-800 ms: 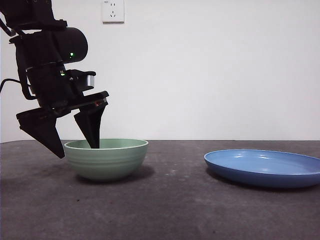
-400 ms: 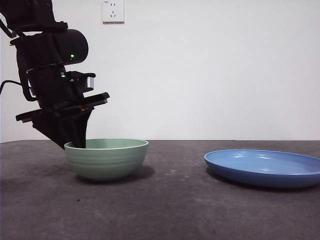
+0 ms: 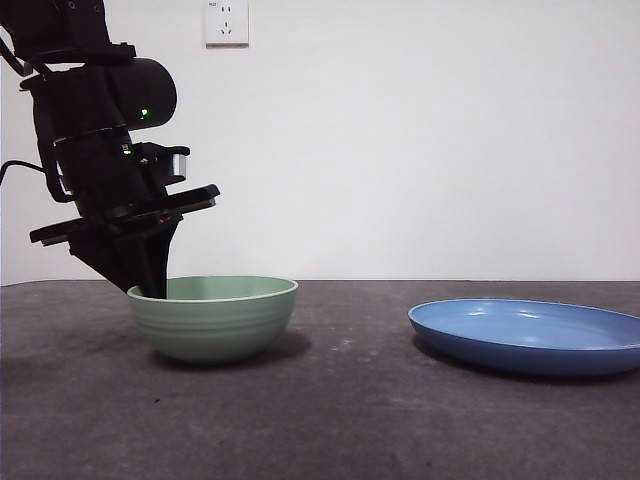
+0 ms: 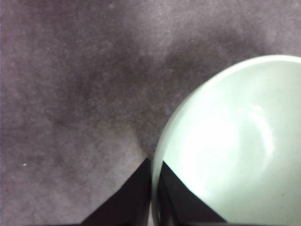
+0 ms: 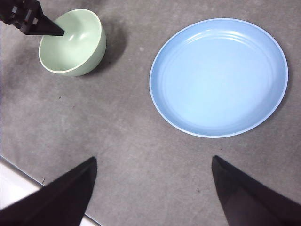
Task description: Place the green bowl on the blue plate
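Left gripper clamped on the bowl rim, one jaw inside the wall, one outside, pinched narrow on it. Bowl sits on the grey table, upright or nearly so, well apart from the plate, which lies flat off to the side. Right gripper hangs high above the table, jaws spread wide, holding nothing, bowl and plate both in its view.
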